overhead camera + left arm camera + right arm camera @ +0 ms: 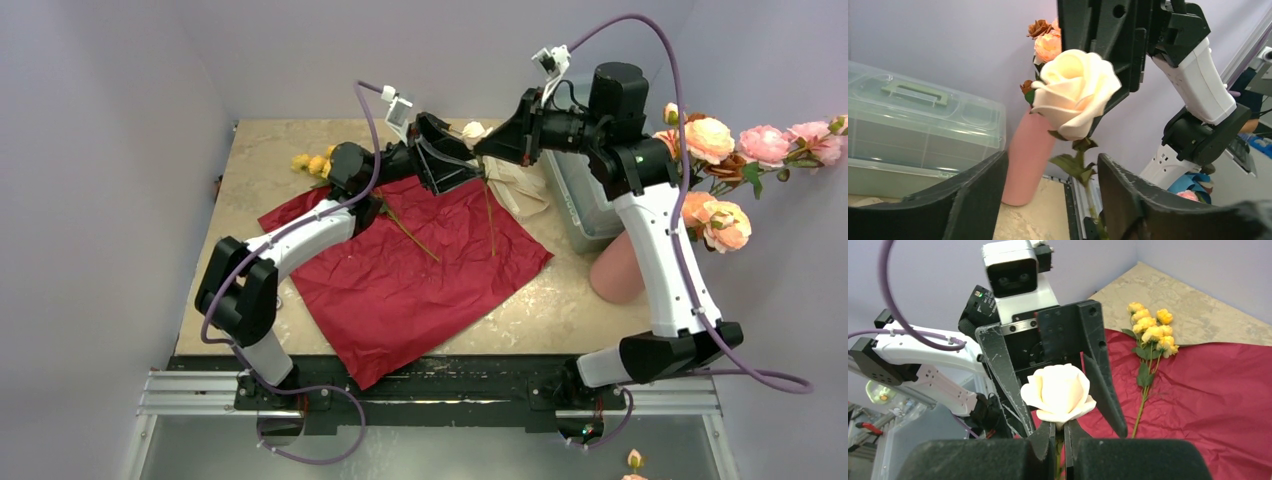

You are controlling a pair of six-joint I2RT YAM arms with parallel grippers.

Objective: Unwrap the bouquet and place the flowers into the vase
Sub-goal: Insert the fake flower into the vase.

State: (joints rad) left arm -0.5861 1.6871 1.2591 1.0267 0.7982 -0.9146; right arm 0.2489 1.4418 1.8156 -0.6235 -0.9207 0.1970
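Since the right gripper (1060, 442) is clamped shut on the rose (1058, 392) by its stem, left of the vase (618, 268), the left gripper (1052, 156) gapes around it, gripping nothing: handoff, I reckon.

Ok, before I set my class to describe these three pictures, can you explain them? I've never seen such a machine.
You see two robot arms, the left arm and the right arm, fixed at the near edge of a table. One picture looks down from above and behind them. The other two come from a camera on each wrist, looking out past that arm's end. On the table lie spread red paper, a yellow sprig and a clear box. A pink vase holds some flowers. The right fingers are shut on a cream rose, just under the bloom. The left fingers stand open either side of it, not gripping.
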